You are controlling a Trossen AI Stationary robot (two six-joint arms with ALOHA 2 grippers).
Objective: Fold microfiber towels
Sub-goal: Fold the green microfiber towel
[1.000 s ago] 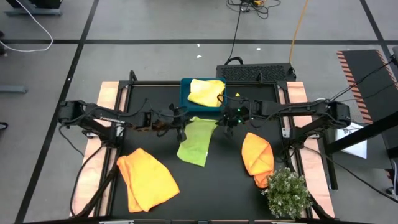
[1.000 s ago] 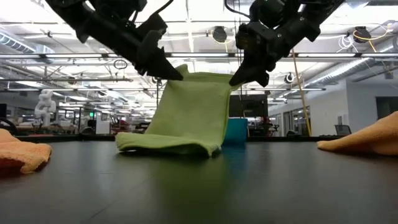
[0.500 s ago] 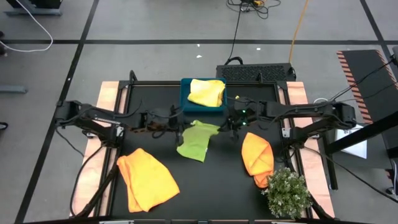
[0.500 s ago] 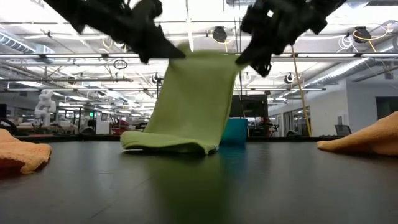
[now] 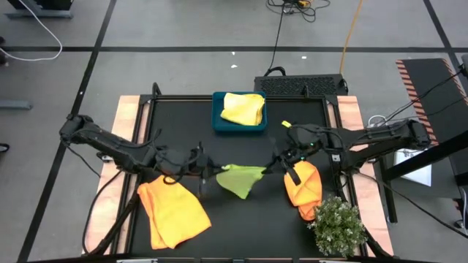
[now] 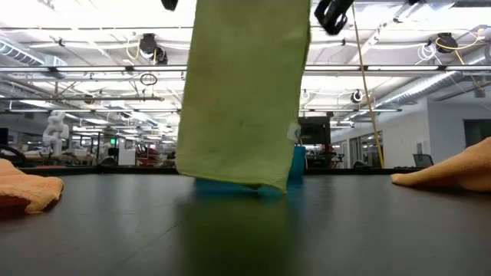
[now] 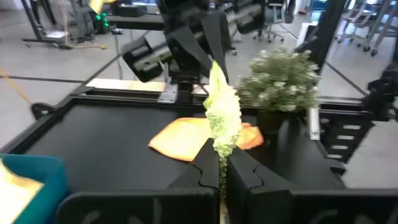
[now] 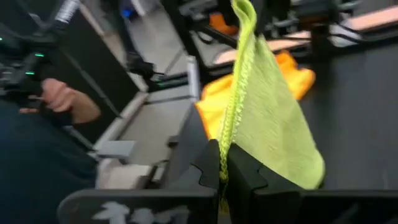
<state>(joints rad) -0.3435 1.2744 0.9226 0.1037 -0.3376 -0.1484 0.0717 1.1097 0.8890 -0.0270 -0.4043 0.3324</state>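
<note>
The lime green towel (image 5: 240, 178) hangs as a sheet between my two grippers over the middle of the table, its top edge stretched from one to the other. My left gripper (image 5: 213, 174) is shut on its left upper corner, and my right gripper (image 5: 271, 167) on its right upper corner. In the low view the towel (image 6: 242, 100) hangs straight down, its lower edge (image 6: 230, 184) just at the table; whether it touches, I cannot tell. One orange towel (image 5: 172, 212) lies at the near left, another (image 5: 303, 188) at the right. A pale yellow towel (image 5: 243, 108) lies in the teal tray (image 5: 219, 126). My left gripper pinches the green towel's upper corner (image 7: 219, 146) between its two fingers (image 7: 244, 176). It comes nearly level from the table's left. The towel hangs below the hold, its top edge drawn across to the other gripper. My right gripper pinches the opposite upper corner (image 8: 227, 140) between its two fingers (image 8: 244, 171), nearly level from the table's right. The cloth (image 8: 277, 134) hangs down from the hold, and its hemmed edge stands up past the fingertips.
A small bushy plant (image 5: 338, 226) stands at the near right corner, close to the right orange towel. Wooden strips (image 5: 126, 117) border the black table on both sides. A person's hand (image 8: 65, 104) shows beyond the table in the right wrist view.
Both grippers have risen and come toward the table's near edge, carrying the green towel. Its lower part, which lay bunched on the table a second ago, has been drawn up, and the towel now hangs straight.
</note>
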